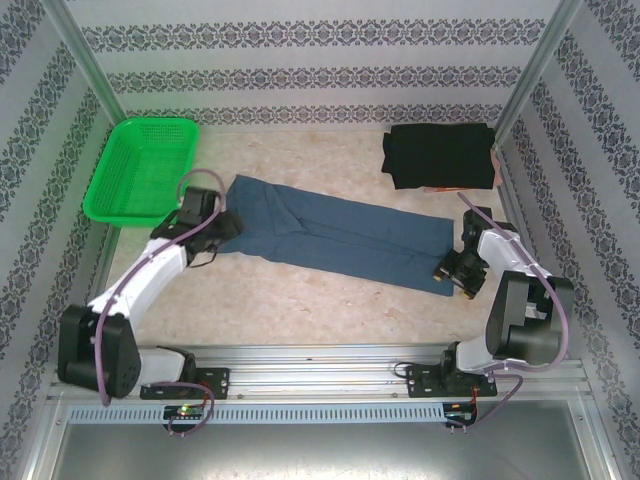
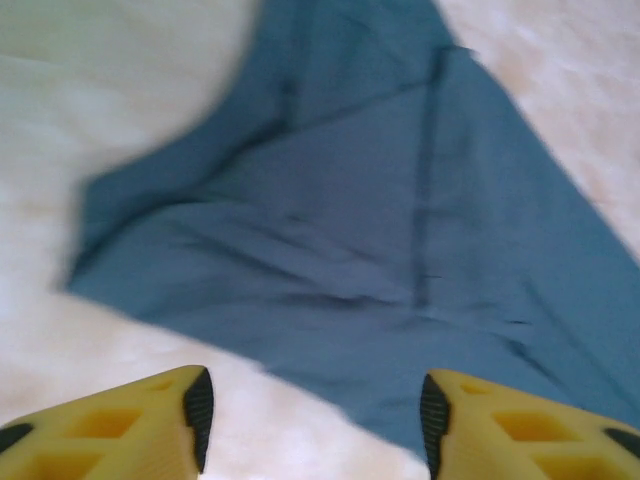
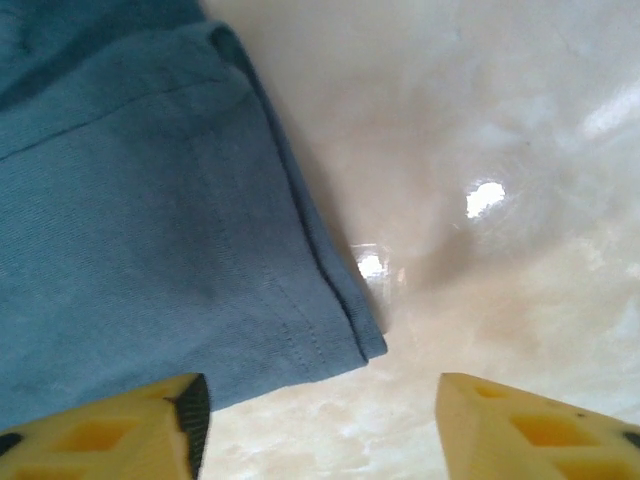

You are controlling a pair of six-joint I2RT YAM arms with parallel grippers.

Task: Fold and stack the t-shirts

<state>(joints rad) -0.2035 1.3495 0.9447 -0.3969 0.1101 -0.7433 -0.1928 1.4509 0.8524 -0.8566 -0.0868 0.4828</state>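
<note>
- Near edge: both arm bases sit on the rail at the near side of the table [image 1: 330,300], the left arm reaching left and forward, the right arm reaching right and forward.
- Left gripper [image 1: 212,228] [image 2: 312,400]: released. Its yellow fingers [image 2: 120,430] stand apart with nothing clamped between them. It is at the left end of the slate-blue t-shirt [image 1: 340,235] [image 2: 380,250], and you can see the cloth edge running across the gap between the fingertips.
- Right gripper [image 1: 452,272] [image 3: 320,410]: released, jaws wide and holding nothing. The hemmed corner of the slate-blue t-shirt [image 3: 150,230] lies just ahead of one finger; bare table lies ahead of the other.
- Centre: the slate-blue t-shirt lies as a long folded band, slanting across the table from one gripper to the other.
- Far right corner: the black t-shirt [image 1: 440,155] lies folded, apart from the blue one.
- Far left corner: a green basket [image 1: 140,170] stands well apart from the black t-shirt.
</note>
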